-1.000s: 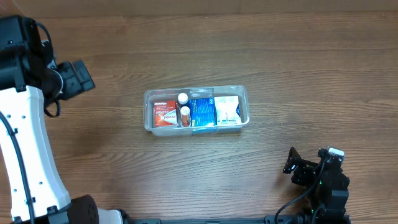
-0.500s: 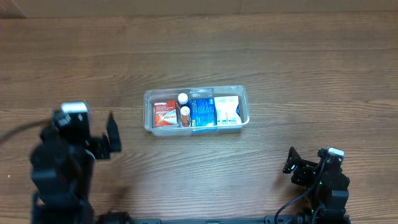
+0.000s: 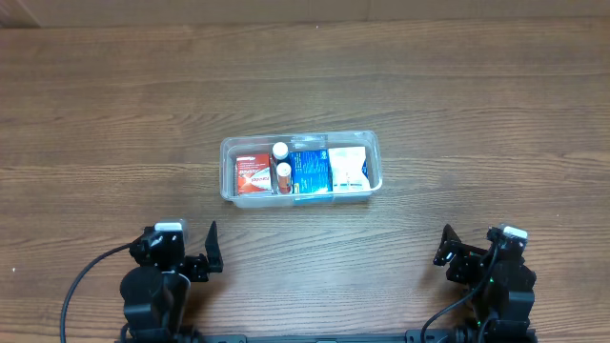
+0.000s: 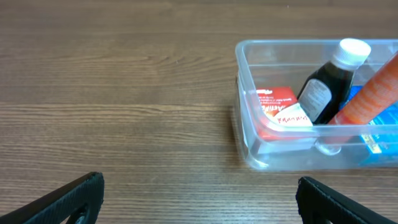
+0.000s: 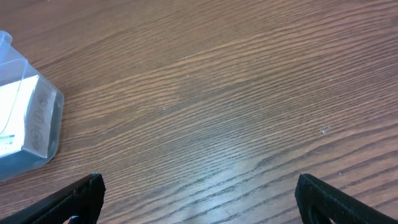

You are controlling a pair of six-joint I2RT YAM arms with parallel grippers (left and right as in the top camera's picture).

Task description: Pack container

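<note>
The clear plastic container (image 3: 229, 146) lies in the middle of the table. It holds a red box (image 3: 253, 174), two small bottles (image 3: 279, 151), a blue box (image 3: 311, 171) and a white packet (image 3: 349, 169). My left gripper (image 4: 199, 185) stands open near the front left edge, well short of the container (image 4: 247, 118), with bare wood between its fingers. At the front right my right gripper (image 5: 199, 183) is open too and holds nothing. Only the container's right corner (image 5: 37, 118) shows at the left of the right wrist view.
Brown wood-grain table (image 3: 477, 105) stretches all round the container. Both arms' bases sit at the near edge, the left arm (image 3: 157, 281) and the right arm (image 3: 500, 276), with black cables trailing from them.
The left arm came down from its raised spot at the far left and settled at the near left edge, jaws still wide. The right arm and the container stayed put.
</note>
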